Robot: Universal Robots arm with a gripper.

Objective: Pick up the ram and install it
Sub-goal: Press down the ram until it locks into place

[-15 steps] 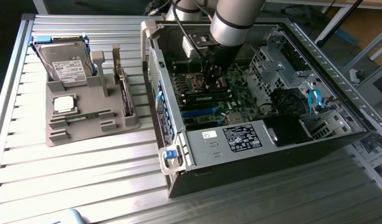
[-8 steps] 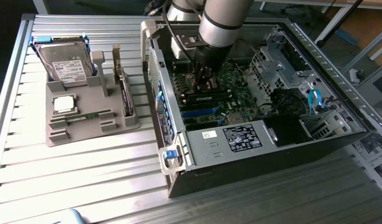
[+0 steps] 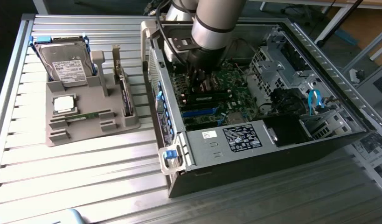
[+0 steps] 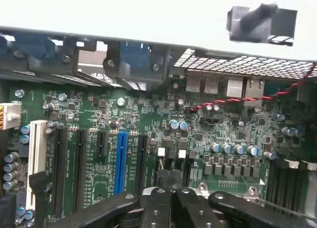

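An onlooker's view of the open computer case [image 3: 265,154], lying on its side on the slatted table [image 3: 85,172]. The arm reaches down from the upper centre of the exterior frame, its gripper [image 3: 202,80] low over the motherboard [image 3: 231,100]. In the wrist view the gripper [image 4: 171,181] stands at lower centre with its fingers [image 4: 157,200] pressed together; nothing can be made out between them. The ram [image 3: 79,117], a thin green stick, lies flat in the grey holder tray [image 3: 91,130] at the left of the exterior frame, below the silver processor [image 3: 64,103] and the hard drive [image 3: 66,63]. Its long axis runs roughly left to right across the frame. It sits well apart from the gripper, outside the case, towards the exterior view's left.
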